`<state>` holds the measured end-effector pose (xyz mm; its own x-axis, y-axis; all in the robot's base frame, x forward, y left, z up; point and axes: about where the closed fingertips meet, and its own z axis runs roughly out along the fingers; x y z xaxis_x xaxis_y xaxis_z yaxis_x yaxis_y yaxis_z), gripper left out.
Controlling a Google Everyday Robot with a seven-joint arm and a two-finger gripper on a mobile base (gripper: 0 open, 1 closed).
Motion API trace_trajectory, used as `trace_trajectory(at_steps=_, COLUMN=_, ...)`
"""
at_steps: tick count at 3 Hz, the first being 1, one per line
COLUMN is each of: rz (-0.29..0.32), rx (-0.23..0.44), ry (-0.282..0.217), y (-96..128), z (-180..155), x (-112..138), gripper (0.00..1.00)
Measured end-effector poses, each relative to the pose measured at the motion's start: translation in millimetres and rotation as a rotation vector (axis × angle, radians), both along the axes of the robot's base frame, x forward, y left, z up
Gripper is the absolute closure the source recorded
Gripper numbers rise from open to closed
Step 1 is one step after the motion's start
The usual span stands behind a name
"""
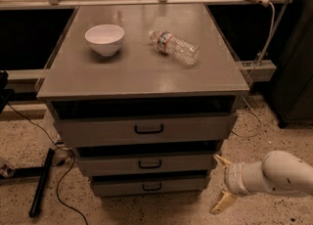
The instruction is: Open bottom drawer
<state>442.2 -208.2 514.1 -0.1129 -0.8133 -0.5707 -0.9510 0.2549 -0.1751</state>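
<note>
The grey cabinet has three drawers. The bottom drawer (149, 185) is the narrowest, with a flat front and a small black loop handle (151, 187). It sits low near the floor, under the mid-sized drawer (146, 163) and the widest top drawer (144, 128). All three fronts stand a little forward of the cabinet top. My gripper (221, 184) is at the lower right, just right of the bottom drawer's right end and level with it. Its two pale fingers are spread wide apart and hold nothing. It is not touching the handle.
A white bowl (104, 38) and a lying plastic water bottle (174, 47) rest on the cabinet top (137, 72). A black bar (41, 182) and cables lie on the speckled floor at the left. A dark cabinet (298, 72) stands at the right.
</note>
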Motion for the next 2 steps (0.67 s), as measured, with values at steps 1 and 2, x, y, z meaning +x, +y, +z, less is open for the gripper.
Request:
trace_trajectory(at_steps=1, rz=-0.043, rx=0.026, ry=0.006, y=-14.9, z=-46.9, x=0.5, gripper=0.0)
trace_trajectory(at_steps=2, rz=-0.072, rx=0.064, ry=0.009, y=-27.7, z=-93.7, x=-3.9, gripper=0.0)
